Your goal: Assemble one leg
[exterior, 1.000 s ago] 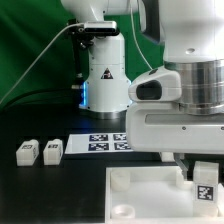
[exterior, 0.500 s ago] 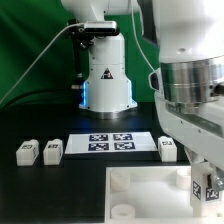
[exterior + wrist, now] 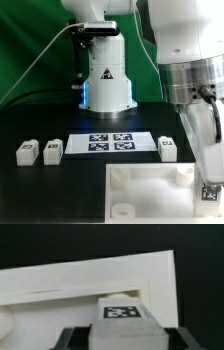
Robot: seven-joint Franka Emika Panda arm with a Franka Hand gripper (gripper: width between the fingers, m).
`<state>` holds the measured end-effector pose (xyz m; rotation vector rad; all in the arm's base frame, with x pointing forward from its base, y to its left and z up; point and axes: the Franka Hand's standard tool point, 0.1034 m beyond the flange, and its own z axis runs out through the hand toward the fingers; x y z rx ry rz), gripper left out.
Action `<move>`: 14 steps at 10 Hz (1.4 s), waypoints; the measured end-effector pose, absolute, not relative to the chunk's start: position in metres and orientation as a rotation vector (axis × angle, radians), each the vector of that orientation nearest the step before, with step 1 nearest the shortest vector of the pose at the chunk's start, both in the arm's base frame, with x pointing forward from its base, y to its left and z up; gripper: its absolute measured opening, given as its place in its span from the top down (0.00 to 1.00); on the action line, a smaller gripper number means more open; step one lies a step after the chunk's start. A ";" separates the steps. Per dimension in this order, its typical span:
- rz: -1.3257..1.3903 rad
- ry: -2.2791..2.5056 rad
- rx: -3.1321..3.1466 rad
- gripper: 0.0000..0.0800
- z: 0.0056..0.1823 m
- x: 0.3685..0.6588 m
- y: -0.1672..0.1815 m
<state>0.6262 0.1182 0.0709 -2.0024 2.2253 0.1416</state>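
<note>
Gripping of a leg (image 3: 124, 321) is seen in the wrist view: the white block with its square tag facing the camera is clamped between the two dark fingers (image 3: 76, 338), jaws closed on its sides. The gripper (image 3: 212, 183) is held low over the tabletop piece (image 3: 150, 190), the large white tray-like part lying at the near edge of the black table (image 3: 40, 190), toward the exterior view's right. In the wrist view the held leg is seen just above the tray's inner corner (image 3: 140, 290); whether it touches the tray cannot be told. In the exterior view only a tagged corner of the held leg is visible at the right frame edge, under the arm.

Three more legs are left on the table: two (image 3: 27, 152) (image 3: 52, 150) side by side toward the exterior view's left, well apart from the tray, and one (image 3: 167, 147) just beside the right end of the marker board (image 3: 110, 143). The marker board is laid flat behind the tray, in front of the robot base (image 3: 105, 75).
</note>
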 end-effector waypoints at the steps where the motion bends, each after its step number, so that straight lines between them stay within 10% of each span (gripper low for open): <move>1: 0.142 2.224 -2.005 0.49 0.070 0.626 0.119; 3: 0.142 2.220 -2.010 0.23 0.070 0.626 0.119; 14: 0.112 2.068 -2.133 0.19 0.090 0.626 0.127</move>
